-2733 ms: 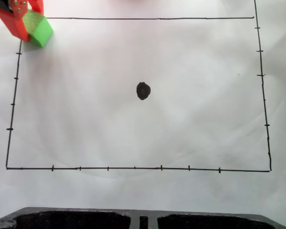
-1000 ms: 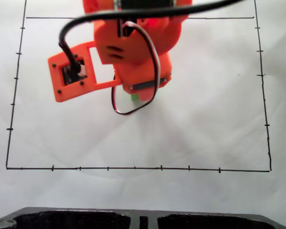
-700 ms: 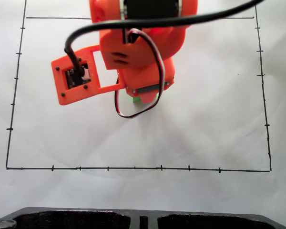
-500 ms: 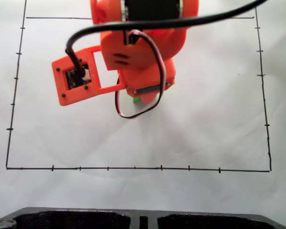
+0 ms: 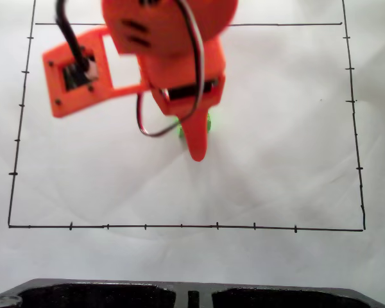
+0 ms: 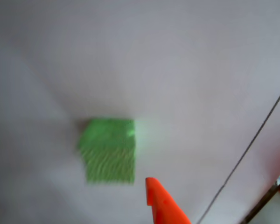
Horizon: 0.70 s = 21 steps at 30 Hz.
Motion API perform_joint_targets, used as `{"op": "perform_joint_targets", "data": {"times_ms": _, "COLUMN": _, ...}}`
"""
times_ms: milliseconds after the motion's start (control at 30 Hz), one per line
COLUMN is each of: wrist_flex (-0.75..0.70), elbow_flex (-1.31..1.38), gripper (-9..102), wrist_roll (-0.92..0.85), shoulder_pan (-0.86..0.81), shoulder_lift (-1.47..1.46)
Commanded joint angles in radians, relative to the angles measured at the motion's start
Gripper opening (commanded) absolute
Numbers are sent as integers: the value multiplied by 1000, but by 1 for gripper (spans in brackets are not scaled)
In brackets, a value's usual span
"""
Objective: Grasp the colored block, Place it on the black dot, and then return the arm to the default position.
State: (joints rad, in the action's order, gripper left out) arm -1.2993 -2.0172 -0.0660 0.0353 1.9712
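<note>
White paper [image 5: 289, 160] on counter. Block [image 6: 109, 149] sits mid-sheet, free of tool [image 5: 196, 144]; tool's opening can't be told. Block probably light, rigid; textured flat sides suit gripping.

arm [image 5: 160, 45] shifted left since earlier, hand [image 5: 196, 149] off colored block [image 6: 108, 149]

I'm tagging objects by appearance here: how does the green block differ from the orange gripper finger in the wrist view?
The green block is squarish with a ribbed face; the gripper finger is smooth and tapers to a point. The block lies on the white paper, apart from the finger, which enters from the bottom edge. Both are blurred.
</note>
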Motion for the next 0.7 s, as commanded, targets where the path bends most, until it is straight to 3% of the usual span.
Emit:
{"op": "perform_joint_targets", "data": {"times_ms": 0, "wrist_flex": -54, "elbow_flex": -28, "gripper": 43, "wrist_roll": -77, "shoulder_pan": -25, "shoulder_lift": 173}}
{"op": "perform_joint_targets", "data": {"times_ms": 267, "wrist_flex": -150, "elbow_flex": -221, "gripper": 36, "wrist_roll": -265, "shoulder_pan": -143, "shoulder_lift": 565}}
{"op": "perform_joint_targets", "data": {"times_ms": 433, "wrist_flex": -209, "elbow_flex": -356, "gripper": 18, "wrist_roll": -342, "shoulder_pan": -206, "shoulder_lift": 805}}
{"op": "perform_joint_targets", "data": {"times_ms": 500, "wrist_flex": -173, "elbow_flex": -397, "gripper": 11, "wrist_roll": -253, "shoulder_pan": -244, "shoulder_lift": 882}}
{"op": "perform_joint_targets", "data": {"times_ms": 567, "wrist_flex": -135, "elbow_flex": -456, "gripper": 2, "wrist_roll": -276, "shoulder_pan": -244, "shoulder_lift": 942}}
{"op": "perform_joint_targets", "data": {"times_ms": 667, "wrist_flex": -101, "elbow_flex": -532, "gripper": 0, "wrist_roll": -261, "shoulder_pan": -250, "shoulder_lift": 1023}}
